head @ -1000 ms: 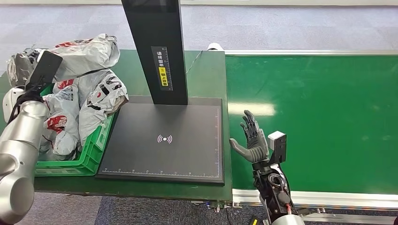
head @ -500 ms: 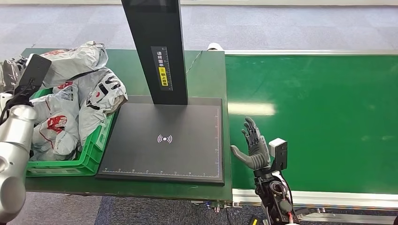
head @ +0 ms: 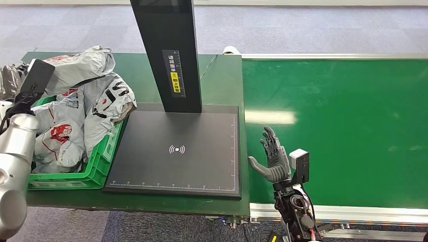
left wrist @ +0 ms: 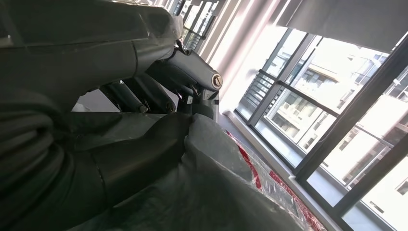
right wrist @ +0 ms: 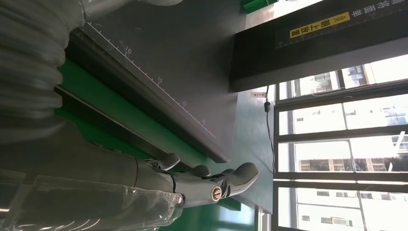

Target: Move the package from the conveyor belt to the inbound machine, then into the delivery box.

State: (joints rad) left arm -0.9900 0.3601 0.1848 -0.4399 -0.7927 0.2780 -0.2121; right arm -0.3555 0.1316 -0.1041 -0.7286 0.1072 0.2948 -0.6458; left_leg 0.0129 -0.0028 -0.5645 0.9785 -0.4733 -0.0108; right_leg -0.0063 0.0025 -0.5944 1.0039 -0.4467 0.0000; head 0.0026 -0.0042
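A grey package (head: 81, 63) with red print lies on top of the pile in the green delivery box (head: 103, 159) at the left. My left arm (head: 17, 136) reaches to its left end, where the wrist camera hides the hand. In the left wrist view my left hand (left wrist: 144, 144) has its thumb pressed against the grey package (left wrist: 226, 183) and its fingers (left wrist: 192, 72) stretched over it, pinching its edge. My right hand (head: 272, 159) stands open, fingers up, over the green belt beside the inbound machine's black plate (head: 176, 151). The right hand (right wrist: 192, 185) holds nothing.
The machine's black column (head: 169, 50) rises behind the plate. Several more grey and white packages (head: 65, 136) fill the box. The green conveyor belt (head: 343, 126) runs off to the right, with a metal rail (head: 353, 214) along its near edge.
Over the last second my left arm carried the package down and to the left onto the pile. My right hand sank slightly toward the belt's near edge. Both have been nearly still since.
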